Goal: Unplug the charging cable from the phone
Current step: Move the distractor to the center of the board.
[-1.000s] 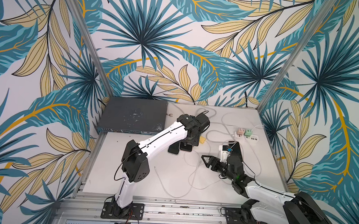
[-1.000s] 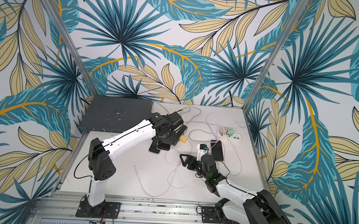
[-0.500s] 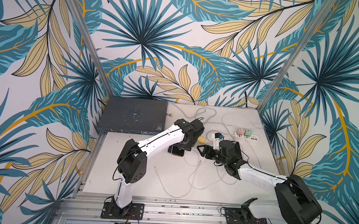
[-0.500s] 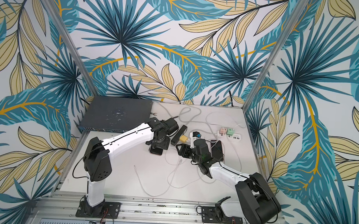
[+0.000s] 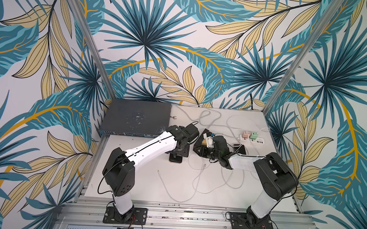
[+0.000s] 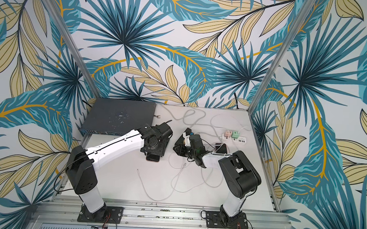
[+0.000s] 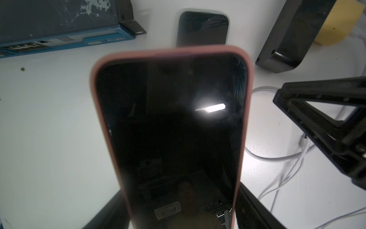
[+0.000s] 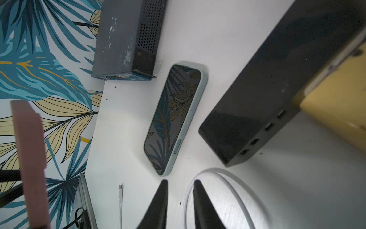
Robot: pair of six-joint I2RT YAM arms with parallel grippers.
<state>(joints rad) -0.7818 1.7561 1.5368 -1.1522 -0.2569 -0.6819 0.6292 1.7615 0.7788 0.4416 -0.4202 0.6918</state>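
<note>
The right gripper (image 8: pixel 180 181) has swung in from the near right to mid-table, its jaws narrowed from wide to a slim, empty gap (a white cable (image 8: pixel 217 172) loops just beside one finger). Just left of it, the left gripper (image 7: pixel 181 190) still clamps the pink-cased phone (image 7: pixel 170 123), so the pull looks imminent, though I can't see the port.
</note>
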